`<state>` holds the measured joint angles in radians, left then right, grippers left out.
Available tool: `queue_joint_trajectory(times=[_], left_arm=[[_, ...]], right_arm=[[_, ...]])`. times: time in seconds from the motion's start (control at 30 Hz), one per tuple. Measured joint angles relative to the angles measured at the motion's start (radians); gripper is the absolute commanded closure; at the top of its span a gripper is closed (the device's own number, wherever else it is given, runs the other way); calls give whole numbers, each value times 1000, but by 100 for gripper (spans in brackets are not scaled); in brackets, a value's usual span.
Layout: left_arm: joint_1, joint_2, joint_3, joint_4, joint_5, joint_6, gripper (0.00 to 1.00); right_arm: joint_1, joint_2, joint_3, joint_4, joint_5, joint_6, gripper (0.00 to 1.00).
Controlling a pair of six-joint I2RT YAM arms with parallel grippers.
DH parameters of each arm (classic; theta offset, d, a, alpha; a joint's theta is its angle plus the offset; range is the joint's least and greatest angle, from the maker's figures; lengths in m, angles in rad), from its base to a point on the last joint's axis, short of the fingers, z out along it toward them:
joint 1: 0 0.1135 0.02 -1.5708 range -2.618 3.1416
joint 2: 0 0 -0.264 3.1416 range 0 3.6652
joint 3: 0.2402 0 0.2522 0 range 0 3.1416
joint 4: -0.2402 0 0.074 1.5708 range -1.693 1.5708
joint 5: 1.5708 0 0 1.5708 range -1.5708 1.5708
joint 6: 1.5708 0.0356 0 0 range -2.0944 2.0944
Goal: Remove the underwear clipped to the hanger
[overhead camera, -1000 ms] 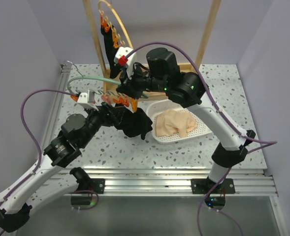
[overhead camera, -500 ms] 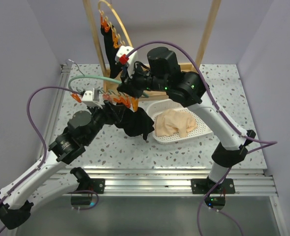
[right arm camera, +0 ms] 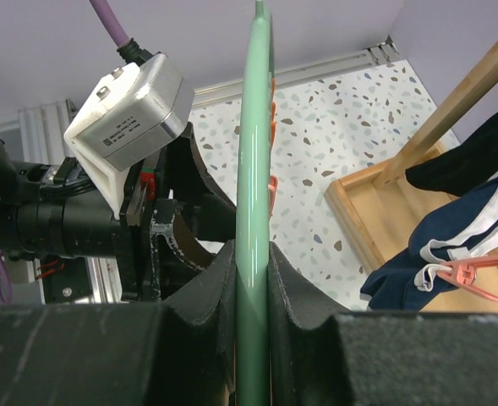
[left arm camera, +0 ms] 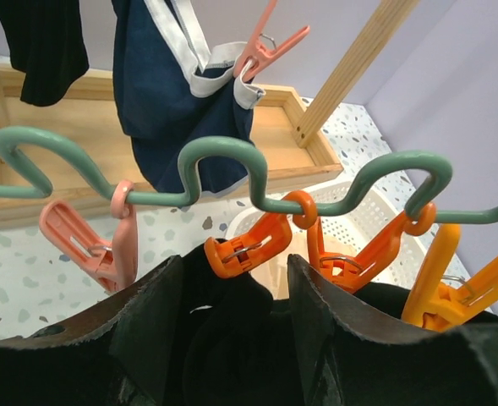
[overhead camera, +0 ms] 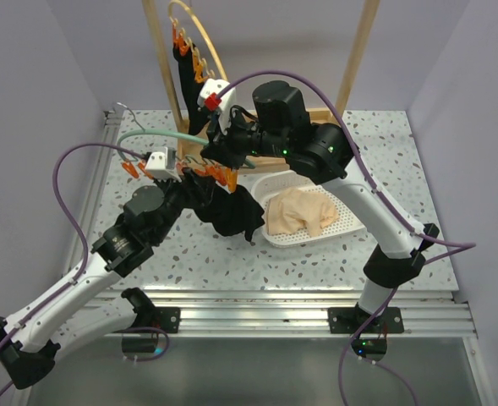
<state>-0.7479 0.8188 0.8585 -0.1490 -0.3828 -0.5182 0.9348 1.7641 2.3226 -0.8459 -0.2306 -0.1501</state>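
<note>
Two claws engaged: right claw (right arm camera: 253, 296) pressed on green hanger (right arm camera: 254, 169), long axis left-right; left claw (left arm camera: 236, 317) spread around black underwear (overhead camera: 232, 211), directly beneath orange clip (left arm camera: 247, 248). Nearer to garment than right claw. Downward pull judged necessary.

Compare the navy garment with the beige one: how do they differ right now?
The navy garment hangs from a pink clip; the beige garment lies crumpled in the white basket, unclipped. Navy carries white trim; beige is plain. Both are small soft cloth pieces.
</note>
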Motion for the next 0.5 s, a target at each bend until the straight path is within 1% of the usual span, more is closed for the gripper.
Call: queue_joint_trajectory(times=[0.3, 0.5], left_arm=[[0, 7, 0, 91, 0, 6, 44], [0, 24, 0, 144, -13, 8, 53]], right_arm=[[0, 0, 0, 0, -4, 2, 100], [0, 0, 0, 0, -14, 8, 100]])
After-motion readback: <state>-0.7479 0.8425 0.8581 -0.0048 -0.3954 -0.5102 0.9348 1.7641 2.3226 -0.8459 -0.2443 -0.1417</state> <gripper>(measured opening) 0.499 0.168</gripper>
